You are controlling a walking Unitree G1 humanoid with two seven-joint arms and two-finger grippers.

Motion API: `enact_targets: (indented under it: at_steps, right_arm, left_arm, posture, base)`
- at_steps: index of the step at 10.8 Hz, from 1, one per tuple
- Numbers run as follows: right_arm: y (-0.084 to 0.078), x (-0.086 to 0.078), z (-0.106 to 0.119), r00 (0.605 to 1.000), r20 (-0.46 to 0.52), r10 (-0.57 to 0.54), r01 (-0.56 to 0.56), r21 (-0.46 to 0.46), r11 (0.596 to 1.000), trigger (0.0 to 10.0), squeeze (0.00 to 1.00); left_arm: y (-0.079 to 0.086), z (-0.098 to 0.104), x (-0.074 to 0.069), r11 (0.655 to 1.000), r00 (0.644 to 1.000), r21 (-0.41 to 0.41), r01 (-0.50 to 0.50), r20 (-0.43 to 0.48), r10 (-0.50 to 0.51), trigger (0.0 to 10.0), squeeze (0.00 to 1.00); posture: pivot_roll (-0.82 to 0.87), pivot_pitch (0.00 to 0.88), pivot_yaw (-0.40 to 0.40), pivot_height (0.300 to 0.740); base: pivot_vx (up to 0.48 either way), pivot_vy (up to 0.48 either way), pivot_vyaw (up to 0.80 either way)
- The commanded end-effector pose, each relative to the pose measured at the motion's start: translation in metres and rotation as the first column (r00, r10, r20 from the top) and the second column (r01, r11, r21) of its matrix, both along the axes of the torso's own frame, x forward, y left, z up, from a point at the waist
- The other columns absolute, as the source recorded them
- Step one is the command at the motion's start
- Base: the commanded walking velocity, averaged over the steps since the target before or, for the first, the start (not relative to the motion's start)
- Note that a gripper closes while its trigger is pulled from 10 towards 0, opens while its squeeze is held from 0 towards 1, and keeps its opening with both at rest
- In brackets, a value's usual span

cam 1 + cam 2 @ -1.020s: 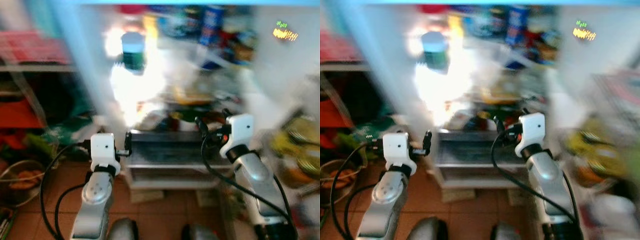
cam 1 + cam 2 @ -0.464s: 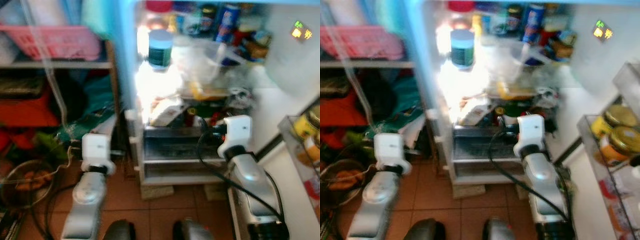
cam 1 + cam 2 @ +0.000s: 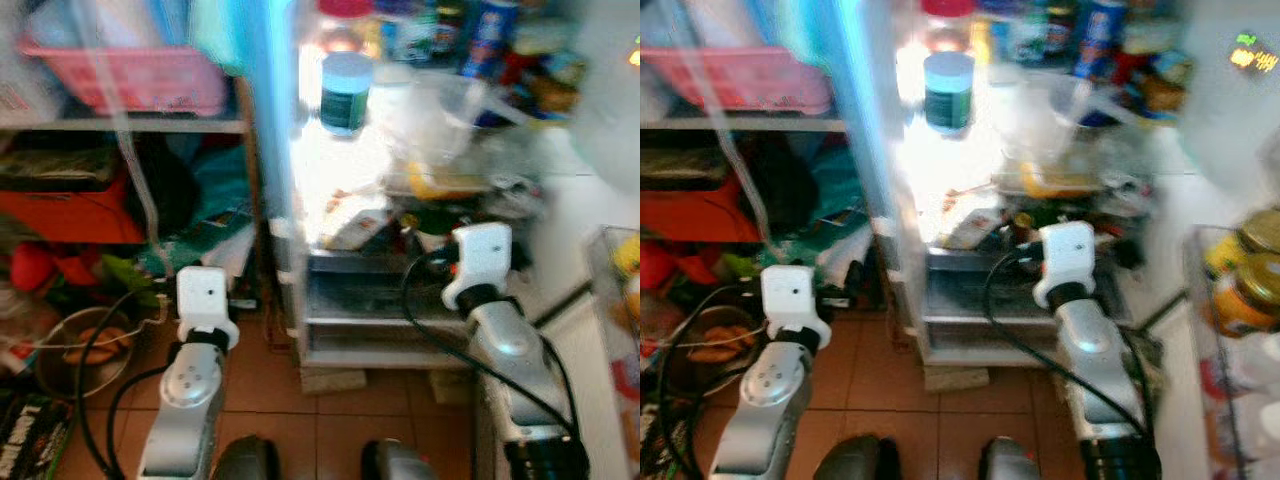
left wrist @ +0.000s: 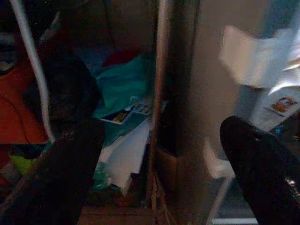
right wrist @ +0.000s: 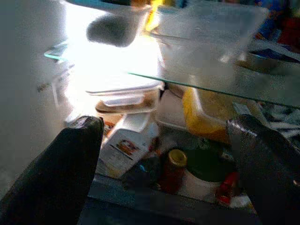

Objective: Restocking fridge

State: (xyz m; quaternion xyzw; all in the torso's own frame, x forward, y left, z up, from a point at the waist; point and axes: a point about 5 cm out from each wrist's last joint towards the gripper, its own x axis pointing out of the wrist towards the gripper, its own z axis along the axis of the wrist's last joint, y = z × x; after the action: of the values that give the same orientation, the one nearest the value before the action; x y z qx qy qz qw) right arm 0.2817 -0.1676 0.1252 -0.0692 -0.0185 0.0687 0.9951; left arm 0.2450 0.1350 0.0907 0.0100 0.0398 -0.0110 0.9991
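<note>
While both grippers are empty and spread wide, you should turn left, away from the open fridge, because the head views are blurred. Your right gripper points at the lower shelf, where a carton, a small jar and a yellow tub lie crowded under the glass shelf, close ahead of the fingers. Your left gripper faces the fridge's outer edge and the clutter beside it. I cannot tell which item you must stock. A teal jar stands above on the bright shelf.
</note>
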Motion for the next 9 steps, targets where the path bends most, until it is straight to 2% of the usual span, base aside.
enact_targets:
  at_steps: [1,5,9]
  right_arm:
    - [0.0015,0.001,-0.0006,1.0,0.001,0.001,-0.001,0.004,1.0,10.0,0.0]
    - [0.0013,0.0021,0.0005,1.0,0.009,-0.011,0.011,0.002,1.0,10.0,0.0]
    - [-0.0057,0.0006,0.0025,0.995,0.048,-0.089,0.09,-0.032,0.995,10.0,0.0]
  left_arm:
    - [0.0059,-0.0019,-0.0004,1.0,1.0,0.024,-0.011,-0.016,0.011,10.0,0.0]
    - [0.0064,-0.003,0.001,0.999,1.0,0.031,-0.012,-0.028,0.012,10.0,0.0]
    - [0.009,-0.0047,0.0014,0.999,0.998,0.041,-0.02,-0.053,0.022,10.0,0.0]
  posture:
    - [-0.04,0.111,0.005,0.74]
    - [-0.04,0.11,0.01,0.74]
    - [-0.03,0.108,0.017,0.74]
  base:
    - [0.0,0.48,0.0]
    - [0.0,0.48,0.0]
    - [0.0,0.48,0.0]
